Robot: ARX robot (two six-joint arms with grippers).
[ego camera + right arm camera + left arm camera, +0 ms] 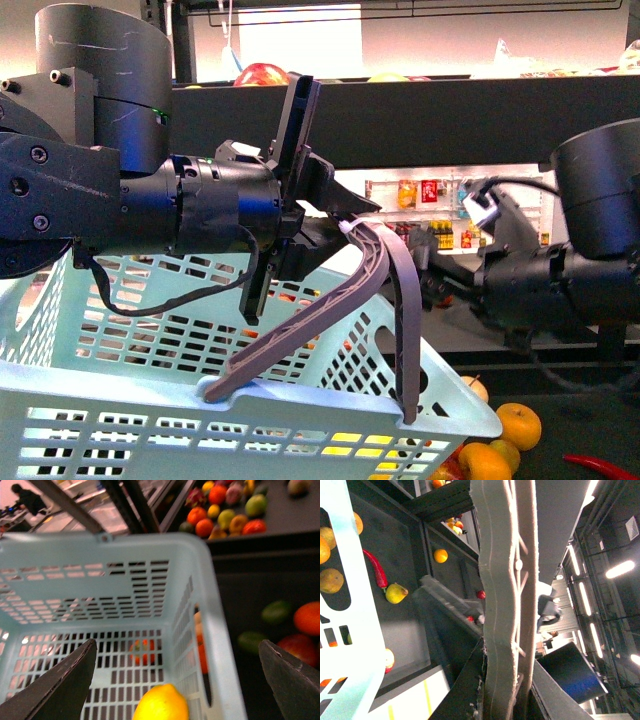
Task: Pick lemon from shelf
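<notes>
A yellow lemon (161, 702) shows blurred inside the pale blue basket (125, 580), near its side wall and between the wide-apart fingers of my open right gripper (175, 680). Whether the lemon rests on the basket floor I cannot tell. My left gripper (330, 225) is shut on the basket's grey handle (385, 270), holding the basket (120, 390) up in front of the black shelf (450, 110). In the left wrist view the handle (502, 605) runs up from between the jaws of that gripper (507, 680). The right arm (560, 280) reaches in from the right.
Oranges (518, 425) and a red chili (600, 465) lie on the lower shelf tier beside the basket. Several mixed fruits (225, 510) sit on another tier, and more (305, 620) lie just outside the basket wall. White shelves of bottles (430, 210) stand far behind.
</notes>
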